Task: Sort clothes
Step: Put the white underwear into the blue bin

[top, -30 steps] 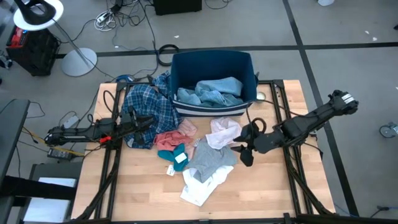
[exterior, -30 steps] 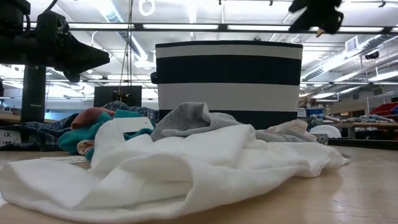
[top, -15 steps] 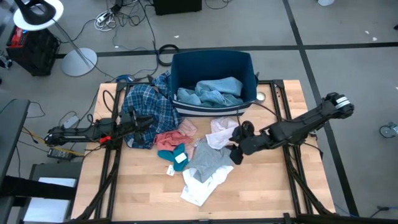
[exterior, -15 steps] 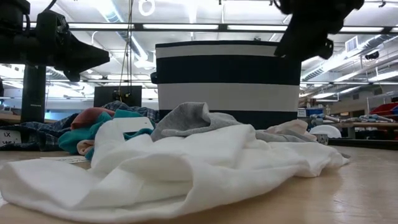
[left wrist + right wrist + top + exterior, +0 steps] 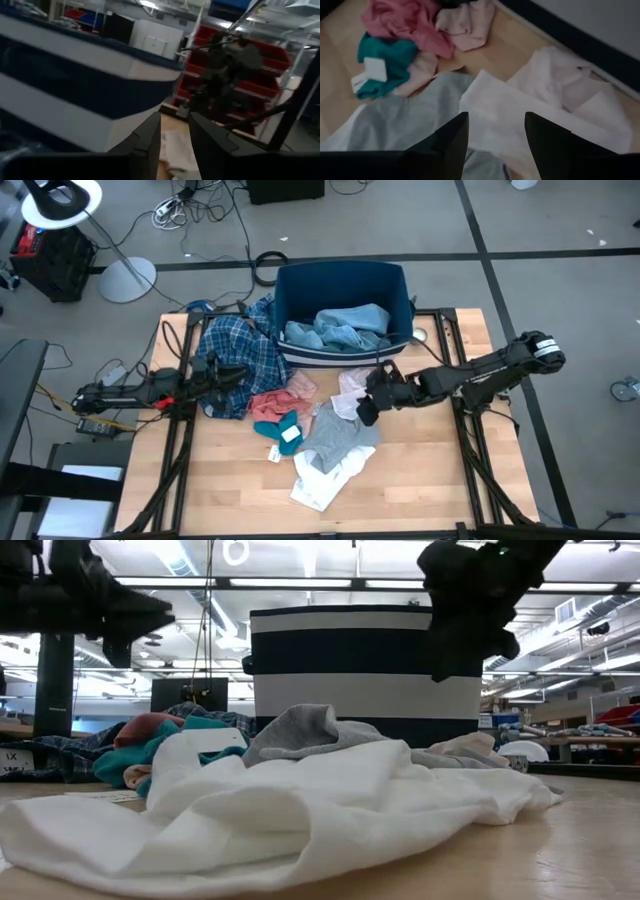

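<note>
arms: dark, jointed | right arm point(image 5: 480, 375): pale wrist cap (rounded) | left arm point(image 5: 150, 390): red detail

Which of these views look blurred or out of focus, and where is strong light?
Left wrist view: the striped bin and the room behind are smeared by blur. Low view: ceiling lamps glare, so the right hand is only a dark silhouette. High view: evenly lit.

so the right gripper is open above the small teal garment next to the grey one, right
Not quite: the open right gripper hangs over the pale pink fabric garment beside the grey fabric garment. The right wrist view shows the small teal fabric garment lying farther off.
</note>
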